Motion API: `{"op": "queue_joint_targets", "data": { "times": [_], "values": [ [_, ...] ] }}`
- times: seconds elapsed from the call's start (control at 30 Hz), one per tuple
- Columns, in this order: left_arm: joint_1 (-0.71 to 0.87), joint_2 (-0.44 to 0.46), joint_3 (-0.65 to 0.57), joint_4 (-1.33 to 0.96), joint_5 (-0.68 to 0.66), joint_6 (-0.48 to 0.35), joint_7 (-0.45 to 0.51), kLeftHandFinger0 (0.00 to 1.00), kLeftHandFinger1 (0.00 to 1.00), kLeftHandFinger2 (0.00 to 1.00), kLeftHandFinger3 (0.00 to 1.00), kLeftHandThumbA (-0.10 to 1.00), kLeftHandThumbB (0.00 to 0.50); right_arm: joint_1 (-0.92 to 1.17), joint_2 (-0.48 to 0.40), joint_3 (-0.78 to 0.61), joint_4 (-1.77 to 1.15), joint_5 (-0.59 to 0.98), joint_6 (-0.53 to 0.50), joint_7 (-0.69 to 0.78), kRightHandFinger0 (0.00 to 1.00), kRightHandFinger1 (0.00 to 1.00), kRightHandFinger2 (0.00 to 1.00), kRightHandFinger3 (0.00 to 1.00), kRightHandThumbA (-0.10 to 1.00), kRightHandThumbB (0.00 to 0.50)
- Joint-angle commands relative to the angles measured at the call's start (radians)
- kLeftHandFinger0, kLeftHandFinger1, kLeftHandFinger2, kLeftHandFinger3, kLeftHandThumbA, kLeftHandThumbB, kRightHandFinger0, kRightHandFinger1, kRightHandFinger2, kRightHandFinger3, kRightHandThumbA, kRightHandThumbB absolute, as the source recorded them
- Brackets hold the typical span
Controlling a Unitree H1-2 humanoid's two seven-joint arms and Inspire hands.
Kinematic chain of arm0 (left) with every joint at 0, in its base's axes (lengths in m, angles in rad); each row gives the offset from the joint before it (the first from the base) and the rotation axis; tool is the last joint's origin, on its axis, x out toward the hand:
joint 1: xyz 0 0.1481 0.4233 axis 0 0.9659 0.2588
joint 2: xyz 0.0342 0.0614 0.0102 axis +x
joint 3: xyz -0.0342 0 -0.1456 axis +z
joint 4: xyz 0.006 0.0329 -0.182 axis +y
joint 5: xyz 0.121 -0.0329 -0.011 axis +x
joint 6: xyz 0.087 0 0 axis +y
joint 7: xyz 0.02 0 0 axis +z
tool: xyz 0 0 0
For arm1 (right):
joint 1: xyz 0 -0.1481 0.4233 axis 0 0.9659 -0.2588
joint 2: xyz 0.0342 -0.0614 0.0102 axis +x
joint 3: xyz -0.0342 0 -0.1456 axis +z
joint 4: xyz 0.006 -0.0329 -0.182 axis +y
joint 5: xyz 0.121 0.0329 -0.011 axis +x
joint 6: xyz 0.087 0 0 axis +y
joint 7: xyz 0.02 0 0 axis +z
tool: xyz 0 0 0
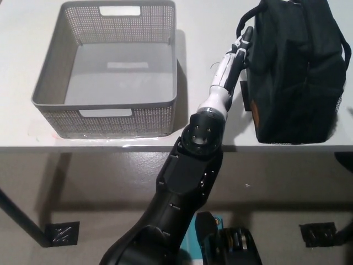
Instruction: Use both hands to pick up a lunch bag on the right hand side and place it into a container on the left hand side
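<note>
Hand, white, against lunch bag; grip seemingly unclear; container apart.

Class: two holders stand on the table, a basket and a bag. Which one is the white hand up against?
The black lunch bag at the table's right: the white left hand lies against its left side. The grey mesh basket sits apart at the left, empty and untouched.

A bare strip of table separates basket from bag; the left hand fills its bag-side edge.
</note>
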Motion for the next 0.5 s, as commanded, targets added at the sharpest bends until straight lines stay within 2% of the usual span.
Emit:
{"op": "queue_joint_targets", "data": {
  "times": [0.0,0.2,0.33,0.37,0.47],
  "values": [
    [-0.075,0.003,-0.006,0.023,-0.018,-0.063,-0.015,1.00,1.00,1.00,1.00,1.00,0.382,-0.116,-0.014,0.009,0.242,0.036,-0.088,0.061,1.00,1.00,1.00,1.00,1.00,0.198],
    [-0.098,0.024,-0.004,0.066,-0.027,-0.062,-0.029,1.00,1.00,1.00,1.00,1.00,0.390,-0.198,0.010,0.010,0.477,0.037,-0.171,0.083,1.00,1.00,1.00,1.00,1.00,0.104],
    [-0.107,0.034,-0.008,0.095,-0.025,-0.070,-0.027,1.00,1.00,1.00,1.00,1.00,0.378,-0.254,0.013,0.017,0.648,0.033,-0.217,0.093,1.00,1.00,1.00,1.00,1.00,0.124],
    [-0.113,0.037,-0.007,0.107,-0.024,-0.067,-0.021,1.00,1.00,1.00,1.00,1.00,0.367,-0.288,0.012,0.011,0.746,0.044,-0.244,0.108,1.00,1.00,1.00,1.00,1.00,0.146],
    [-0.118,0.042,-0.005,0.119,-0.028,-0.055,-0.021,1.00,1.00,1.00,1.00,1.00,0.369,-0.328,0.017,-0.001,0.863,0.062,-0.264,0.125,1.00,1.00,1.00,1.00,1.00,0.166]
  ]
}}
